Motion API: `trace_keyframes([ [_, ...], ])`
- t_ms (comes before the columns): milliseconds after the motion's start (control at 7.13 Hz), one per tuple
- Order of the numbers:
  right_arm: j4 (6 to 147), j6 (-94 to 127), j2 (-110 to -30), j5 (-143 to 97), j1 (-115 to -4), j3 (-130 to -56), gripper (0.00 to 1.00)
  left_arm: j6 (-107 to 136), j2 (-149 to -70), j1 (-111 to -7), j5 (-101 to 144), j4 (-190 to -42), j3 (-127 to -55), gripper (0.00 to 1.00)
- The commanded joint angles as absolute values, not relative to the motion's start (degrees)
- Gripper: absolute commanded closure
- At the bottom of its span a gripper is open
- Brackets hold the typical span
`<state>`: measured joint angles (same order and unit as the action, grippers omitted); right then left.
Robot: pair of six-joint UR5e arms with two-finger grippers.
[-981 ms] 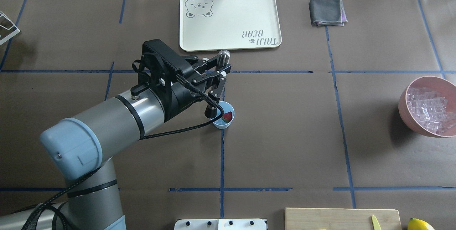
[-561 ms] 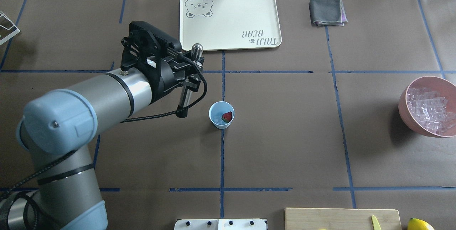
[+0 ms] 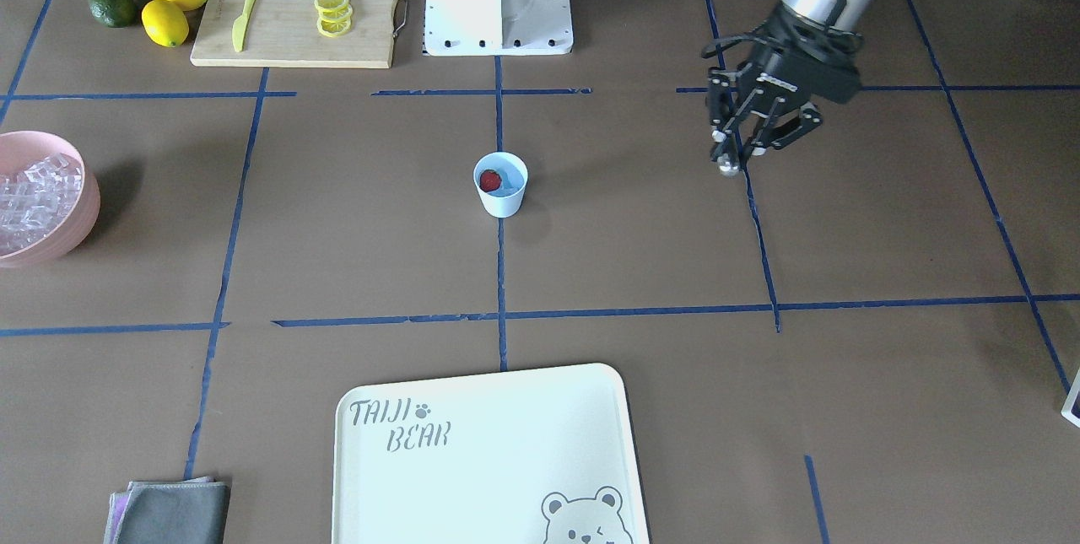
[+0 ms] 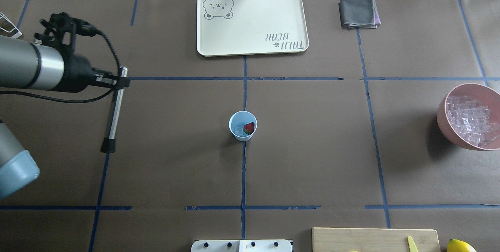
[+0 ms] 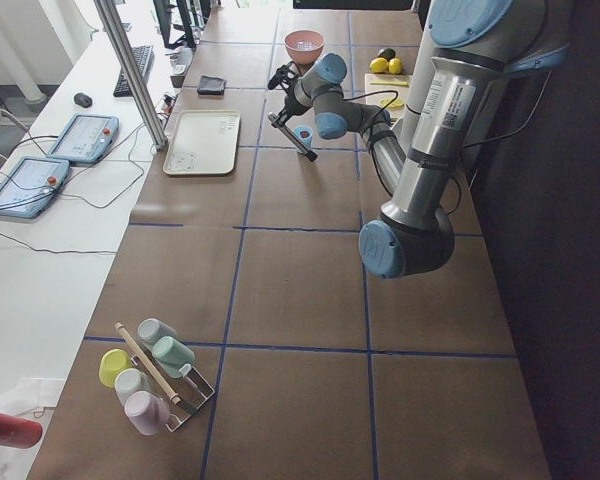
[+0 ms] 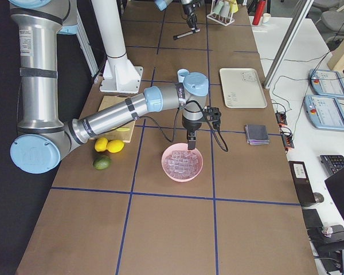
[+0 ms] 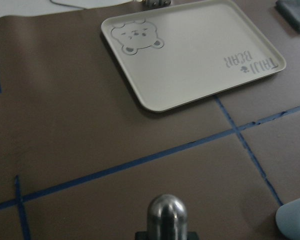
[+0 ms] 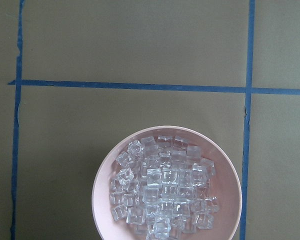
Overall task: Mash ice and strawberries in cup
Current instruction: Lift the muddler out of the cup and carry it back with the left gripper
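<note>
Pale blue cup (image 3: pixel 502 198) upright at mid-worktop, on the blue centre tape line. Inside: one red strawberry (image 4: pixel 249 128) with a few clear cubes of ice (image 4: pixel 237 129) beside it. Both arms well apart from it.

Robot's left pincer (image 4: pixel 120 83) out toward the left end of the worktop, clamped tight on a metal rod (image 4: pixel 114 115) just below its rounded top. Rod tilted, black tip toward the near edge. Tip on the worktop or not: cannot tell.

Robot's right pincer (image 6: pixel 190 144) hangs over the pink bowl (image 4: pixel 441 121) at the right end; bowl heaped with more ice. How wide it stands: cannot tell, seen only small from the side.

Cream tray (image 4: pixel 254 13) at the far edge, grey cloth (image 4: pixel 357 11) to its right.
</note>
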<state>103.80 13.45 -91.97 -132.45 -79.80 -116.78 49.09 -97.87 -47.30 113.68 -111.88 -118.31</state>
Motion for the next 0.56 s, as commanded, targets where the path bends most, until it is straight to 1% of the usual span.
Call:
trace_keyframes([
  [0,103.8,13.45,-92.02,-132.45,-79.8,-116.72,0.0,48.87,-90.45,-51.94,121.72,-101.08,-115.16,1.0],
  [140,103.89,13.45,-92.11,-132.45,-79.8,-116.81,0.0,47.65,-91.05,-53.6,121.73,-93.33,-113.4,1.0],
  [280,103.89,13.36,-92.28,-132.54,-79.8,-116.89,0.0,38.94,-91.14,-55.35,121.73,-90.47,-109.64,1.0],
  [421,103.89,13.36,-92.29,-132.45,-79.8,-116.89,0.0,32.93,-92.1,-59.2,121.99,-90.35,-104.55,1.0],
])
